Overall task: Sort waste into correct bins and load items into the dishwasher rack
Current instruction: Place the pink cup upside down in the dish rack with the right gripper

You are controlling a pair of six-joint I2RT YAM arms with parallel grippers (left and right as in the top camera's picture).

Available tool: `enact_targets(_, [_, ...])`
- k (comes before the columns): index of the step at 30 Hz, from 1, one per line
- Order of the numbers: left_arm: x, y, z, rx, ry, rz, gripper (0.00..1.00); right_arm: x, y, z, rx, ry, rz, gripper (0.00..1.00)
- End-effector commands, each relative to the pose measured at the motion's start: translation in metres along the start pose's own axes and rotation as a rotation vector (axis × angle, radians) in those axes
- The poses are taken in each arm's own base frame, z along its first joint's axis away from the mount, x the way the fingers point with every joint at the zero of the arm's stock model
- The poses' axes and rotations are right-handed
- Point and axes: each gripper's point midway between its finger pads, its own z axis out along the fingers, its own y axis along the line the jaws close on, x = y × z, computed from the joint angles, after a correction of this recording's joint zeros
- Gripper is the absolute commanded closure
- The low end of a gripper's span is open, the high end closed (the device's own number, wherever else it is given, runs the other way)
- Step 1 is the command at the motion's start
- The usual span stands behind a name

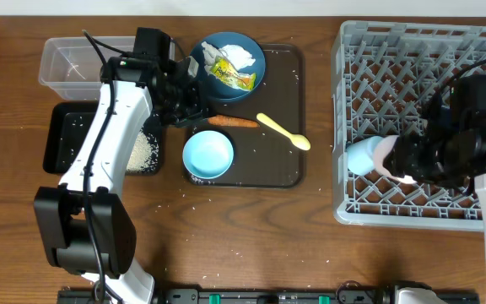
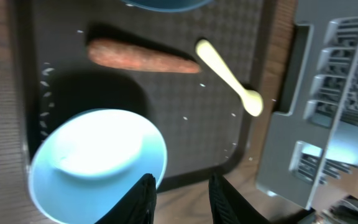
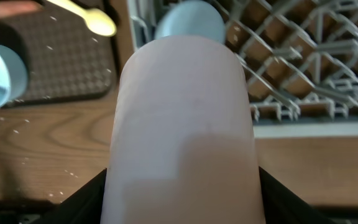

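Observation:
My right gripper [image 1: 405,165] is shut on the pink cup [image 3: 185,124], held over the near left part of the dishwasher rack [image 1: 429,51]. A light blue cup [image 1: 361,154] lies in the rack just beside it. My left gripper [image 2: 180,180] is open and empty, hovering near the thick end of the carrot [image 1: 232,122]. The pale blue bowl [image 1: 207,155] and the yellow spoon [image 1: 283,131] lie on the brown tray. The dark blue dish [image 1: 251,80] holds white tissue [image 1: 239,54] and a yellow-green wrapper [image 1: 231,76].
The clear tub [image 1: 72,63] stands at the far left, with the black tray [image 1: 67,139] in front of it. White rice [image 1: 144,153] is piled in the black tray. The brown serving tray [image 1: 287,93] lies between the bins and the rack.

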Motion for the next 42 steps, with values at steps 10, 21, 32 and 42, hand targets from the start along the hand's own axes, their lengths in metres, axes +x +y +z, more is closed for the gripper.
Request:
enact_targets(10, [-0.004, 0.017, 0.001, -0.098, -0.022, 0.016, 0.69, -0.008, -0.058, -0.009, 0.271, -0.022, 0.119, 0.51])
enact_targets(21, [-0.005, 0.02, 0.001, -0.114, -0.025, 0.014, 0.68, -0.038, -0.076, 0.042, 0.298, 0.097, 0.172, 0.41])
enact_targets(32, [-0.004, 0.02, 0.001, -0.115, -0.024, 0.014, 0.68, -0.054, -0.078, 0.09, 0.273, 0.187, 0.171, 0.41])
enact_targets(42, [-0.004, 0.02, 0.001, -0.115, -0.023, 0.014, 0.68, -0.052, -0.083, 0.105, 0.267, 0.246, 0.166, 0.07])
